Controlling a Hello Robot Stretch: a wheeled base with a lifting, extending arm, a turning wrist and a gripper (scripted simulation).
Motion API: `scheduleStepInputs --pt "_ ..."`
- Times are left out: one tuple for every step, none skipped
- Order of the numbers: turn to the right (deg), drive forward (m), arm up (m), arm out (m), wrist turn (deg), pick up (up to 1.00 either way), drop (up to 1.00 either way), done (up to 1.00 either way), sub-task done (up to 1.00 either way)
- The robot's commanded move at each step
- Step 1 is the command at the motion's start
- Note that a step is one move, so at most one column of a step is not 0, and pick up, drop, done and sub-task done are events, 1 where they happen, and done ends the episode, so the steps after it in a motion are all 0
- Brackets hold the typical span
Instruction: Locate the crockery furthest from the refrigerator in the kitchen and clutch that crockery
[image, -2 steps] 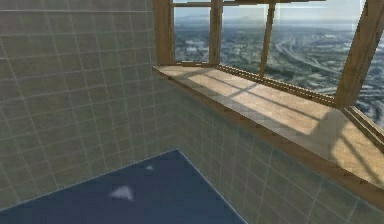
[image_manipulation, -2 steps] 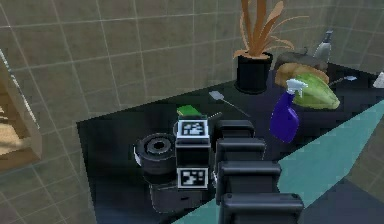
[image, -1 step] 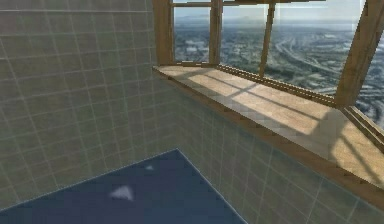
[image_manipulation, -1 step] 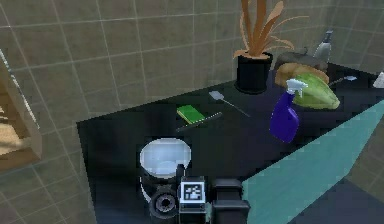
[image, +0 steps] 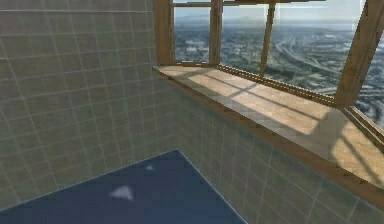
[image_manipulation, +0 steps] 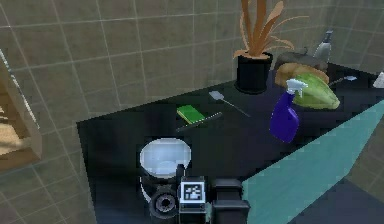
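A white bowl (image_manipulation: 165, 157) stands on the dark countertop (image_manipulation: 120, 140) near its front edge in the arm side view. Just below the bowl is the gripper (image_manipulation: 160, 192), its dark body beside a white marker square (image_manipulation: 193, 190). With the bowl on the counter right behind the fingers, I cannot tell whether the gripper holds anything.
Farther along the counter lie a green flat object (image_manipulation: 198, 115), a white-headed utensil (image_manipulation: 228, 102), a blue spray bottle (image_manipulation: 285, 115), a potted plant (image_manipulation: 255, 60), bread (image_manipulation: 295, 72) and a leafy green (image_manipulation: 318, 95). The forward view has a tiled wall (image: 80, 90), a wooden window sill (image: 270, 105) and a corner of the dark blue floor (image: 140, 195).
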Motion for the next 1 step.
scheduleStepInputs --pt "0.0 0.0 0.1 0.0 0.0 0.0 0.0 0.0 0.0"
